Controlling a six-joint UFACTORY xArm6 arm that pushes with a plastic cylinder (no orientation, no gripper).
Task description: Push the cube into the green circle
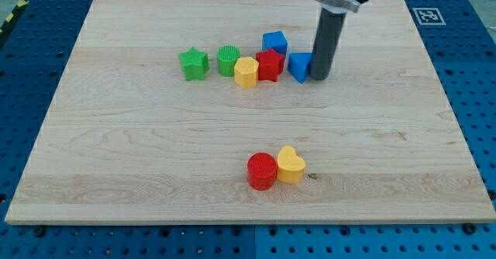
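Red star sits in front of blue cube.

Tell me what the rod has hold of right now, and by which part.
Nothing is held. My tip only presses against the right side of a blue block, which sits right of the red block; it cannot grip.

The wooden board carried a green star, green cylinder, yellow hexagon, red star, two blue blocks, red cylinder and yellow heart.
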